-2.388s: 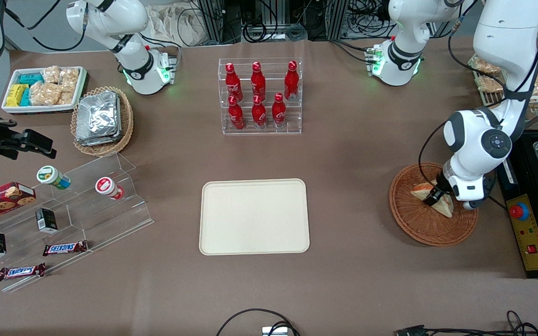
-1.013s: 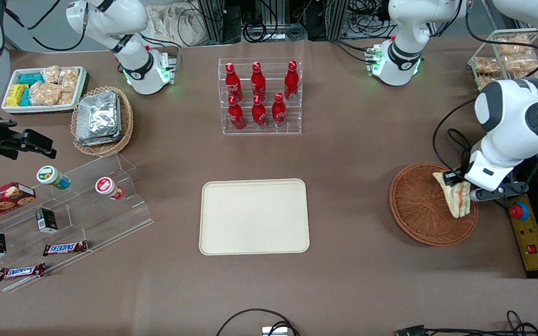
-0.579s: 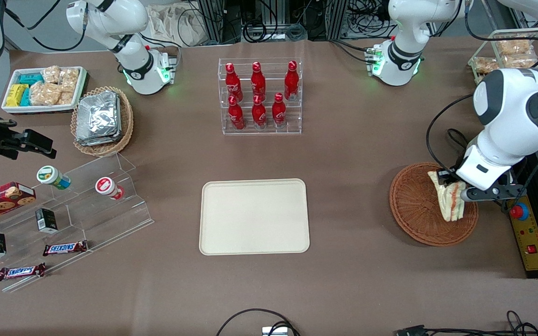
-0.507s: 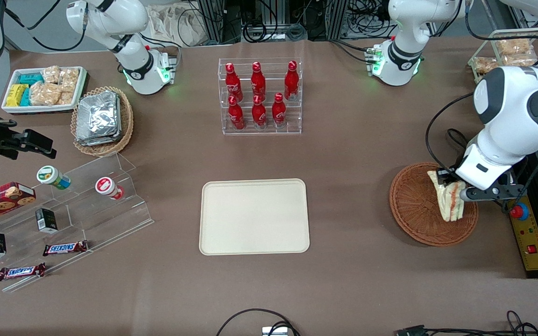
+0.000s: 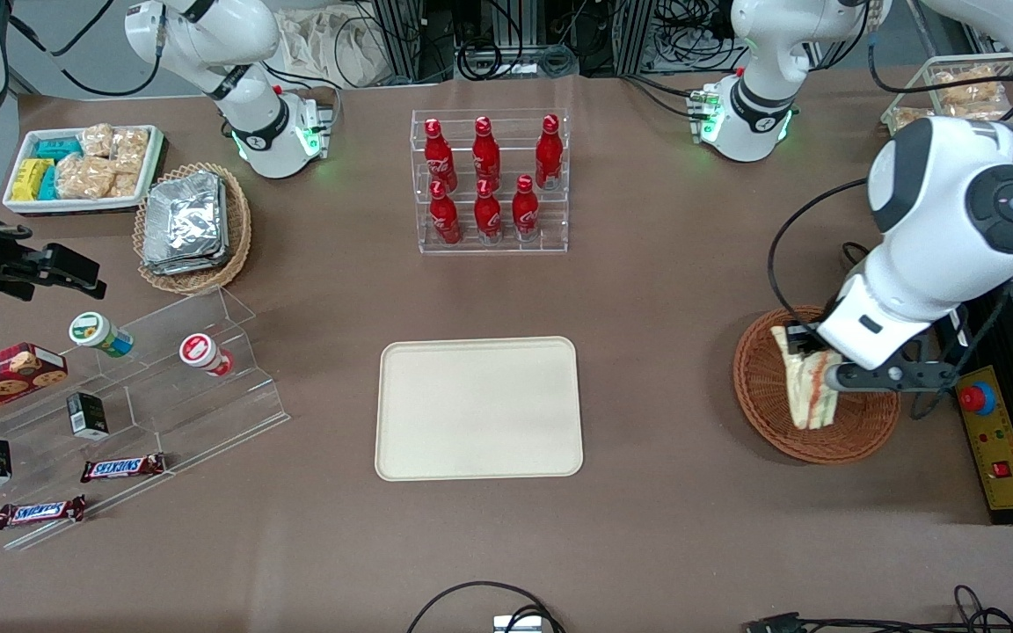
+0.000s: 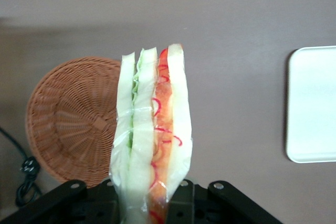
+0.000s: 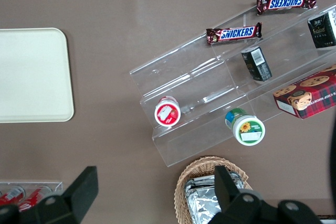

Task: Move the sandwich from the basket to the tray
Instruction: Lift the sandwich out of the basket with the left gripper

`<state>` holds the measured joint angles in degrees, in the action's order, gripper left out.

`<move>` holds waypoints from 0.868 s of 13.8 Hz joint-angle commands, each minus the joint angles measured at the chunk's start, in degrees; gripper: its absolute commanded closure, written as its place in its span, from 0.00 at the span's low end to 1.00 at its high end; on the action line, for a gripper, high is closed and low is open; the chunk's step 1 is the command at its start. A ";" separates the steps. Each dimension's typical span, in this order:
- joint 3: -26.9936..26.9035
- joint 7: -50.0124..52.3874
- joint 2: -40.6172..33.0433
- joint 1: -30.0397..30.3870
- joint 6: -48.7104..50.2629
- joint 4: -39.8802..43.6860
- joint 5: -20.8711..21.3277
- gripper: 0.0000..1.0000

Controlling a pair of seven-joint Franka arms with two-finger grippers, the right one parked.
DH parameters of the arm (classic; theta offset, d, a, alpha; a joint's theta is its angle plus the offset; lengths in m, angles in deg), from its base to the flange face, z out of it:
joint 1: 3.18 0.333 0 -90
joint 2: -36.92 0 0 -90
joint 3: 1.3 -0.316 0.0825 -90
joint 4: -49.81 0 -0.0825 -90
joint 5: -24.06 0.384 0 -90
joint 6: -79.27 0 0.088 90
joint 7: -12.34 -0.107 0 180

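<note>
We see the gripper (image 5: pixel 810 374) clamped on the sandwich (image 5: pixel 806 389), holding it lifted above the basket (image 5: pixel 775 422). In the wrist view the sandwich (image 6: pixel 152 140) stands on edge between the fingers, its green and red filling layers facing the camera, clear of the basket (image 6: pixel 73 121) below it. The tray (image 5: pixel 478 408) lies flat at the table's middle, well apart from the basket, toward the parked arm's end. We see a rack of red bottles (image 5: pixel 489 180) farther from the front camera than the tray.
</note>
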<state>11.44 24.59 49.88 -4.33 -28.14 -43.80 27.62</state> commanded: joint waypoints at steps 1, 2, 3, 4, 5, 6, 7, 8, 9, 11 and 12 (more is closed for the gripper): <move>0.00 1.20 3.73 -3.50 2.38 5.89 0.92 0.93; 0.00 1.29 5.13 -4.64 2.56 7.20 1.01 0.92; 0.00 1.73 6.63 -6.05 2.65 8.61 1.44 0.92; 0.00 3.64 8.04 -7.54 2.65 9.84 2.32 0.92; 0.00 5.84 9.18 -8.86 2.56 10.64 2.67 0.91; 0.00 7.69 10.76 -10.01 2.56 11.86 2.76 0.90; 0.00 8.84 12.25 -11.41 2.56 13.44 2.77 0.90; 0.00 9.72 13.83 -12.73 2.39 14.59 2.77 0.90; -0.08 10.77 15.59 -14.05 1.95 15.82 2.77 0.89; -0.08 13.23 19.19 -17.03 1.34 18.54 2.85 0.81; -0.08 15.24 20.69 -18.35 0.64 19.16 3.81 0.80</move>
<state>11.81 36.42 66.21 -19.84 -27.88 -29.65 29.66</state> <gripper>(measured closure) 0.806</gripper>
